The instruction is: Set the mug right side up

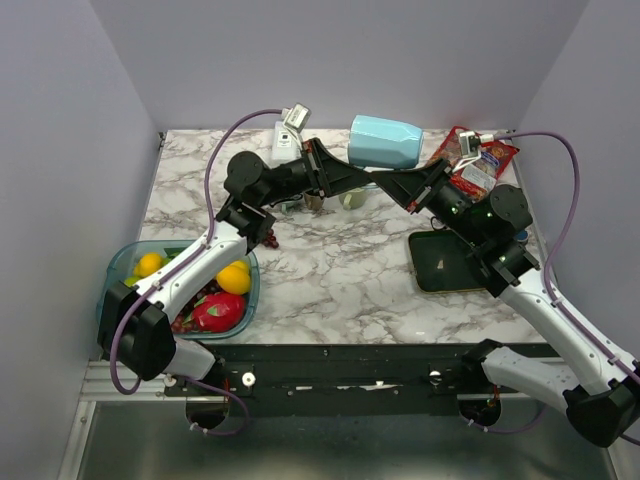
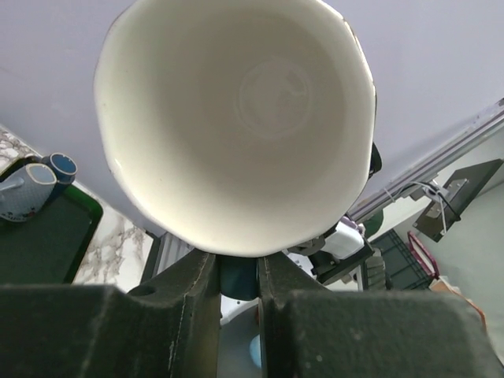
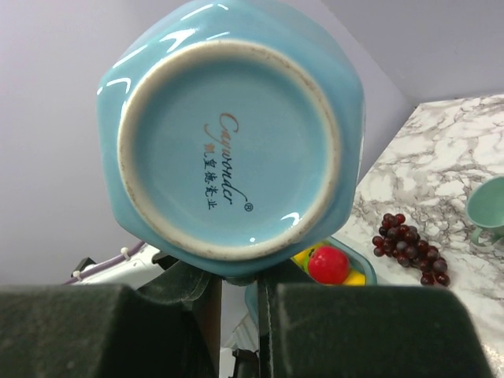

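So the mug [image 1: 385,142] is up off the marble table [image 1: 330,270] at the far middle, lying on its side right above where my two grippers meet. My left gripper [image 2: 239,307] looks straight into its white inside, fingers nearly shut with a dark blue bit of the mug pinched between them. My right gripper [image 3: 240,315] only gets the blue base with the maker's mark. Its fingers are almost together too, but I can't tell if they've got anything. That same view also catches the grapes [image 3: 405,240] and a green cup [image 3: 488,209].
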